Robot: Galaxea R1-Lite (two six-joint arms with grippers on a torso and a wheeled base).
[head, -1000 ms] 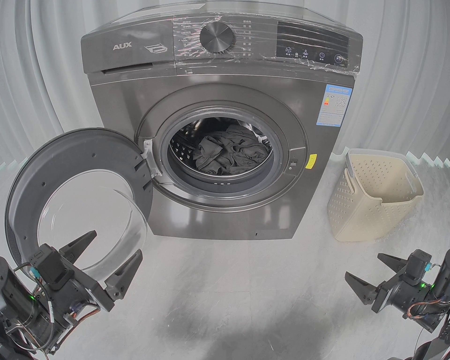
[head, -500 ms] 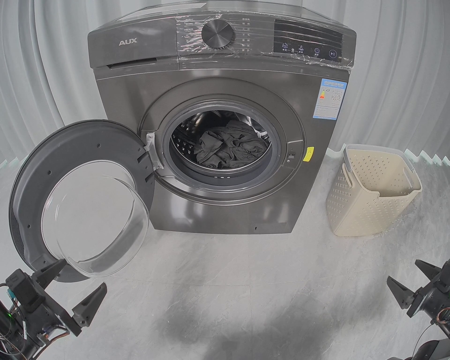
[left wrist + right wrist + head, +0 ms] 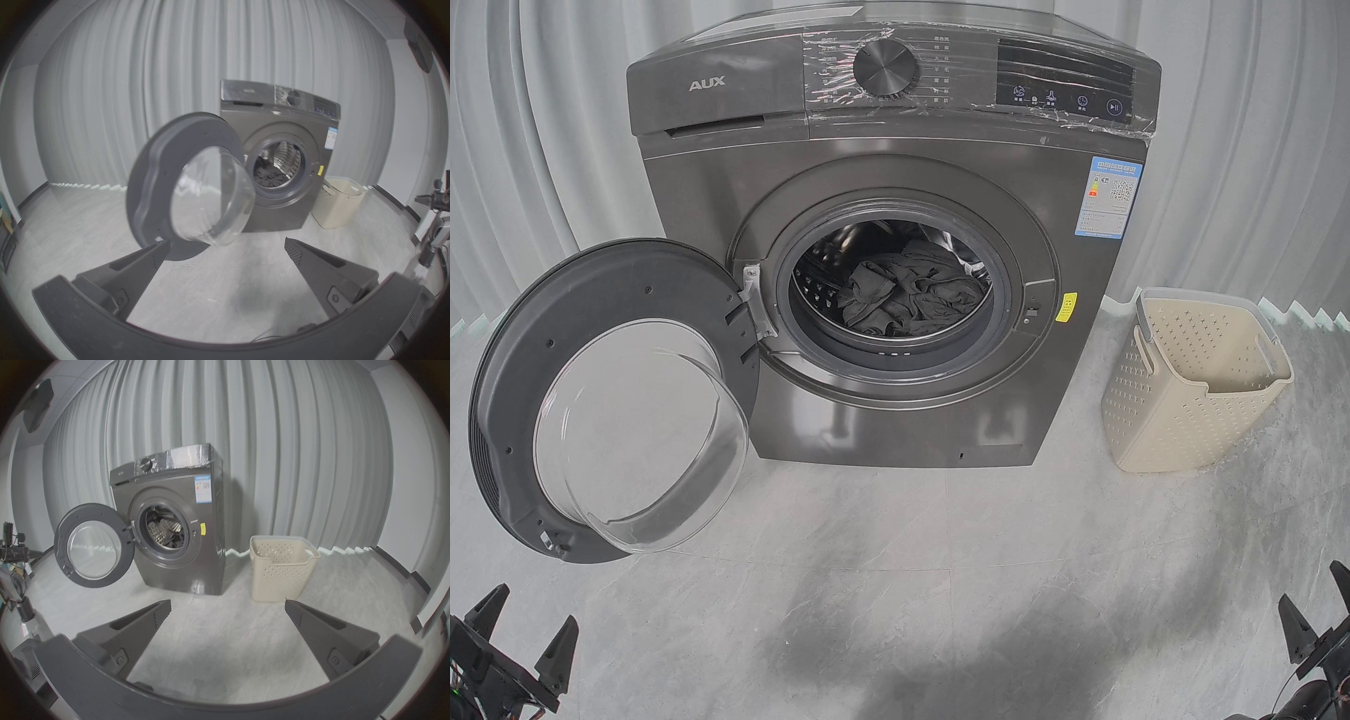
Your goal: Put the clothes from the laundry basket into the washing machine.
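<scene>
Pale marbled floor [image 3: 975,581], wide bare stretch before grey metal washing machine [image 3: 891,169]; round door [image 3: 591,309] swung open at left. Perforated beige laundry basket [image 3: 1162,422] just right of machine. Dark crumpled clothes [image 3: 909,291] inside drum [image 3: 817,281]. Left gripper [image 3: 532,607], right gripper [image 3: 1311,586], both spread and holding nothing, pulled back to near corners since earlier.

Dark grey wedge fingers [image 3: 126,274] (one screw [image 3: 121,298] each).

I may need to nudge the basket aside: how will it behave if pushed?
The basket looks empty, with perforated plastic walls, so it is probably light and would likely slide on the smooth floor. A push near its rim might tip it instead.
</scene>
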